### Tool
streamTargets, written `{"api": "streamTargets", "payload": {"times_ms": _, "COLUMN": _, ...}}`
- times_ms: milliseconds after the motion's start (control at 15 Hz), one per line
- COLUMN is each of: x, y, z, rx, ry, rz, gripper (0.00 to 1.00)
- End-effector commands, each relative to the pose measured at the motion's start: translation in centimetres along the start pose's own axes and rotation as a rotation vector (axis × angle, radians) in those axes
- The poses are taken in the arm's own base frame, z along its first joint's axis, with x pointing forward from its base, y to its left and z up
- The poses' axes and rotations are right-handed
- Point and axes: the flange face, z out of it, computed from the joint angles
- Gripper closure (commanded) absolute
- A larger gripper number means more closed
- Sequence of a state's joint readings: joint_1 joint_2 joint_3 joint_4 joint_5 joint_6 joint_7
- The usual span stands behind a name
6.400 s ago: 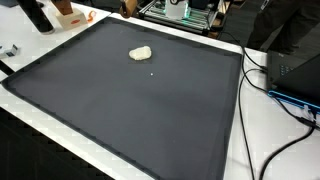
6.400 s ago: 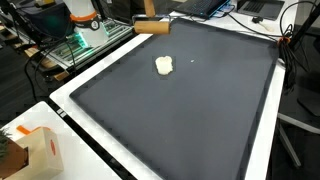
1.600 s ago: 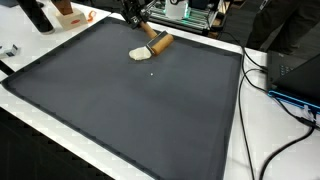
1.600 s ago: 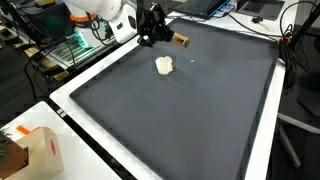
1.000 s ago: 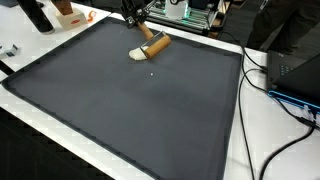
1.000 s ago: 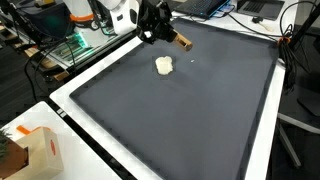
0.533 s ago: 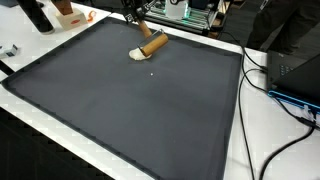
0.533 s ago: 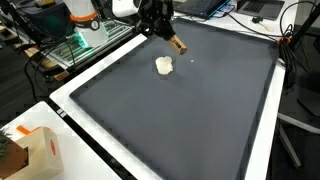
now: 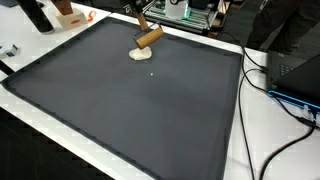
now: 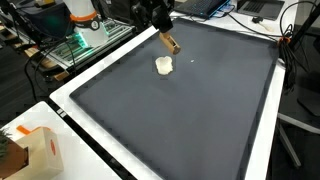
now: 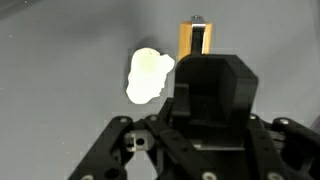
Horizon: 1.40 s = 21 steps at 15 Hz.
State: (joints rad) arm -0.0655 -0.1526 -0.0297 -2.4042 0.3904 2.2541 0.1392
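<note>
- While our arm leans over the far edge of the dark mat (image 10: 180, 120), our gripper (image 10: 160, 27) points downward, clamped on a wooden cylinder (image 10: 169, 42).
- We see the cylinder slanting just beside a pale dough lump (image 10: 164, 65) near that edge.

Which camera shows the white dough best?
The wrist view: the dough looks big and whole, beside the wooden stick. In both exterior views it is only a tiny pale lump on the dark mat.
</note>
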Motion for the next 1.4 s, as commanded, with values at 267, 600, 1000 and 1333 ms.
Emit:
{"api": "streamTargets", "payload": {"times_ms": 267, "x": -1.4, "y": -2.9, "z": -3.1, "rx": -0.198, "ry": 0.042, "rz": 0.021, "gripper": 0.76}}
{"api": "streamTargets", "payload": {"times_ms": 600, "x": -1.9, "y": -4.7, "z": -3.8, "rx": -0.324, "ry": 0.061, "rz": -0.004, "gripper": 0.76}}
{"api": "streamTargets", "payload": {"times_ms": 1000, "x": -1.8, "y": -5.3, "z": -3.4, "rx": -0.337, "ry": 0.052, "rz": -0.048, "gripper": 0.51}}
{"api": "streamTargets", "payload": {"times_ms": 1333, "x": -2.0, "y": -5.6, "z": -2.8, "rx": -0.380, "ry": 0.052, "rz": -0.031, "gripper": 0.76}}
